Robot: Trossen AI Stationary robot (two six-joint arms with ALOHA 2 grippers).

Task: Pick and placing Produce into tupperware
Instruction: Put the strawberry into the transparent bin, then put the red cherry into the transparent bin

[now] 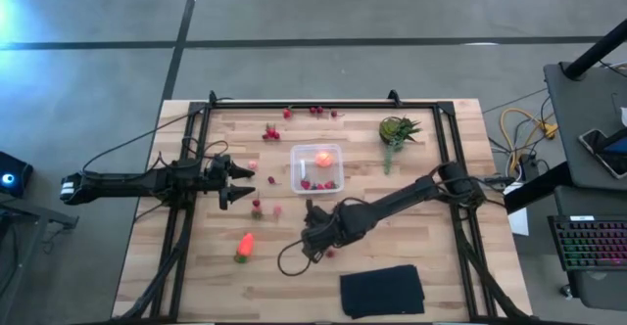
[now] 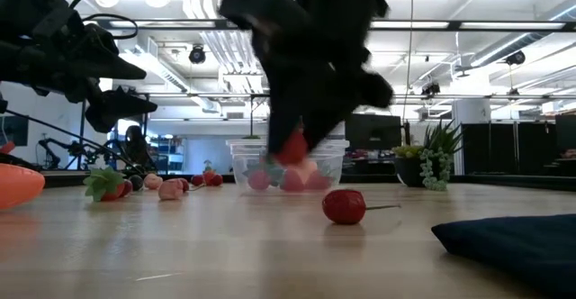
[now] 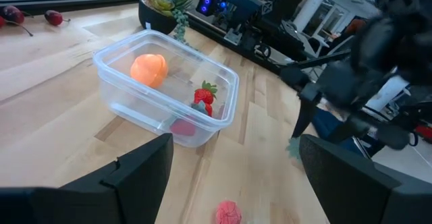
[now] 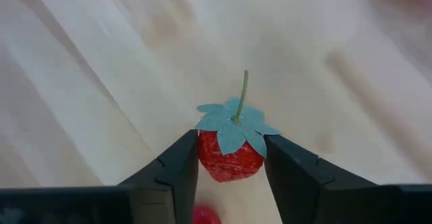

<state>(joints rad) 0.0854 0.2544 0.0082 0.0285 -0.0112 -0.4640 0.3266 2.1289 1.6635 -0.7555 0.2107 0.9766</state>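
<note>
Currently my right claw (image 4: 231, 158) pinching small red strawberry piece with green cap (image 4: 229, 150); grip low, could squirt out lifting toward clear plastic tupperware box (image 1: 316, 168). Left claw (image 1: 238, 182) wide open, empty.

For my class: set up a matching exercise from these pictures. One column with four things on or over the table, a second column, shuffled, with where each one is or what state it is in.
Things
1. strawberry
2. round orange fruit
3. black cloth
4. left gripper

Places or states
A. inside the tupperware
B. between the fingers of the right gripper
C. open, holding nothing, left of the tupperware
D. flat near the table's front edge

Pairs: 1-B, 2-A, 3-D, 4-C
</note>
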